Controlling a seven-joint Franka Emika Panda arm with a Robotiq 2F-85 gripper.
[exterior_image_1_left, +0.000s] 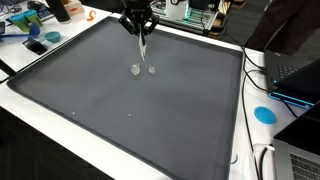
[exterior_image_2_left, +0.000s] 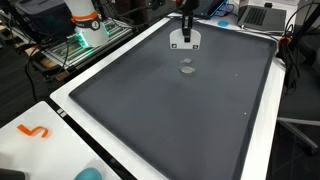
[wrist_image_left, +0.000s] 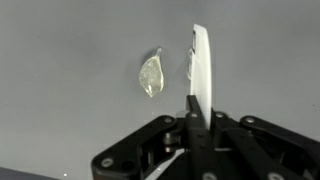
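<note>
Gripping a thin white strip (wrist_image_left: 200, 62) tight in the gripper (wrist_image_left: 193, 122) — clear shard (wrist_image_left: 151, 75) just beside, on grey mat (exterior_image_1_left: 120, 115).

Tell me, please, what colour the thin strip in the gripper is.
White; the thin strip shows best in the wrist view, clamped in the gripper.

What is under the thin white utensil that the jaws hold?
The dark grey mat and a second clear piece show beneath the thin white utensil. The small translucent leaf-shaped piece lies beside it, not under. The strip of mat directly behind it is covered.
</note>
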